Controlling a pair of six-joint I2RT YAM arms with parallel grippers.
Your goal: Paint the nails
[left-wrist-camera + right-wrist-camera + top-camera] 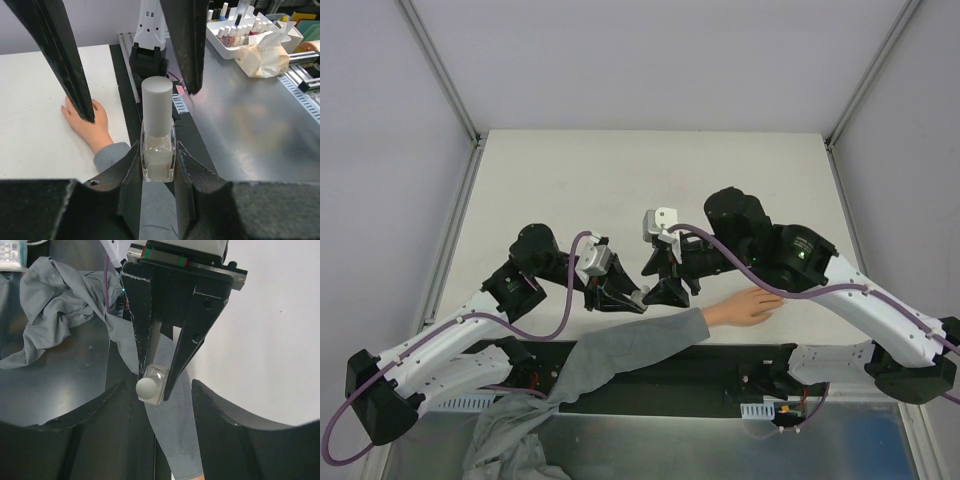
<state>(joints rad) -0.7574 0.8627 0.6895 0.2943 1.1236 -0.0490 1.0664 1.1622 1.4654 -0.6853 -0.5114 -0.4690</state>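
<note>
Top view: pale peach hand is lying on white table, nails too small to see.
Left wrist: left gripper is clamping glass grey-capped polish bottle; tray bottles' labels unreadable.
Right wrist: right gripper is gaping before it.

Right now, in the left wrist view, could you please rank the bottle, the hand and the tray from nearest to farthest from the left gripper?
1. Bottle: clamped between the fingers of the left gripper.
2. Hand: flat on the white table, to the left.
3. Tray: far off on the steel bench, upper right.
</note>
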